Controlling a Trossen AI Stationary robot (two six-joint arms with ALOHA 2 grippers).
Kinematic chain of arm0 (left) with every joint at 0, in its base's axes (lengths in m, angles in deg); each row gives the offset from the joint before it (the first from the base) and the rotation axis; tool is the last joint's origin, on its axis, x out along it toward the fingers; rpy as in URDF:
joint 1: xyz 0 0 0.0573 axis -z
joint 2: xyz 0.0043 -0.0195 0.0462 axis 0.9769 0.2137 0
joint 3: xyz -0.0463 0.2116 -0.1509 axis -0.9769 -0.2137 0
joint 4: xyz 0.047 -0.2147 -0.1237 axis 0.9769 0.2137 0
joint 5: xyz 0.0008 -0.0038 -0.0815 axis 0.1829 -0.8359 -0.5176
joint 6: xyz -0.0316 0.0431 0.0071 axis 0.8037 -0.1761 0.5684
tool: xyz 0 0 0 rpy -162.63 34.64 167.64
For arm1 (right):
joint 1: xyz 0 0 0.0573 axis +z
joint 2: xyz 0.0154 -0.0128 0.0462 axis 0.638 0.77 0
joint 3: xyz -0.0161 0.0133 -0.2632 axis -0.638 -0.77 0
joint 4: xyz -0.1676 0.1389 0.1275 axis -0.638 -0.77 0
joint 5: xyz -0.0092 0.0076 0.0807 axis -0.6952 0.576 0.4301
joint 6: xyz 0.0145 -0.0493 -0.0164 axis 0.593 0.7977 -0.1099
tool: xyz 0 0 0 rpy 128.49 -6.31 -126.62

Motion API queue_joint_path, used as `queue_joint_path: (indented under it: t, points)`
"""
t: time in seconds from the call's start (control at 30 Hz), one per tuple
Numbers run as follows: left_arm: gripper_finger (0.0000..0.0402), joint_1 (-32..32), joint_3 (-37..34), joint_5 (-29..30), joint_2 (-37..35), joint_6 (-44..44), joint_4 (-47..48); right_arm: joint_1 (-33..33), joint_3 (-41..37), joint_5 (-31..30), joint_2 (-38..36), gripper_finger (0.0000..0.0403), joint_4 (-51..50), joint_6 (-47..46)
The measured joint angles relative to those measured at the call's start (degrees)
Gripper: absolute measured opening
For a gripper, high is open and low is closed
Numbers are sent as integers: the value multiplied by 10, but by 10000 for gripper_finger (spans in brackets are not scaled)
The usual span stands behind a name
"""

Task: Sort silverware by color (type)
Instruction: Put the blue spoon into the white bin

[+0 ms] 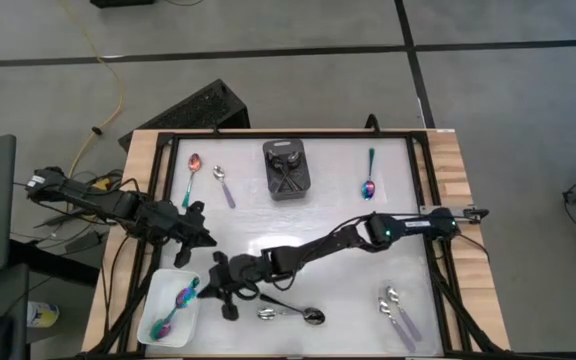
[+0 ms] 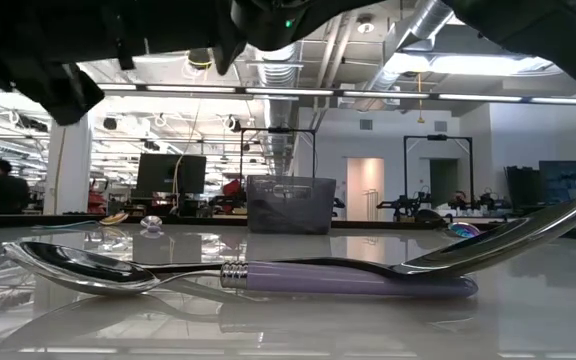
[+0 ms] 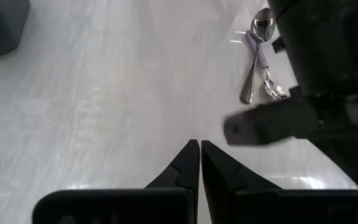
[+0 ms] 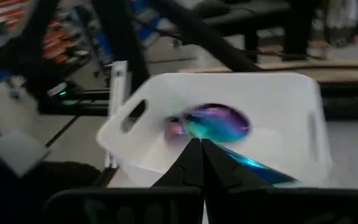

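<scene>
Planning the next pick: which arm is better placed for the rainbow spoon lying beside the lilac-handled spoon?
Left. Its tool, shut and empty, is near that rainbow spoon on its own side; the right tool is stretched across at the white tray.

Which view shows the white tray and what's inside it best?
The right wrist view: the white tray faces the camera beyond the right hand, with a rainbow spoon lying inside. The high view shows the tray small, at the table's near-left corner, a rainbow spoon inside. The low and left wrist views don't show it.
</scene>
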Motion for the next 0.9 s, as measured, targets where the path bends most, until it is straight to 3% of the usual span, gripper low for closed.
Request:
queue_joint_path:
  t: [0.2, 0.4, 0.5, 0.67, 0.73, 0.9]
  points:
    - [0, 0, 0, -10, 0, 5, 0, -37, -1, -34, -6, 16, -26, -63]
    - [0, 0, 0, -22, 0, 6, 3, -48, -1, 0, -7, 17, -66, -45]
    - [0, 0, 0, -43, 0, 7, 5, -38, -2, 13, -31, 18, -167, 7]
    - [0, 0, 0, -72, 0, -2, 5, 3, 2, -15, -106, 19, -342, 73]
    - [0, 0, 0, -70, 0, -16, 4, 20, 3, -33, -106, 19, -349, 75]
    - [0, 0, 0, -38, 0, -44, 3, 38, -4, -52, -31, 19, -260, 78]
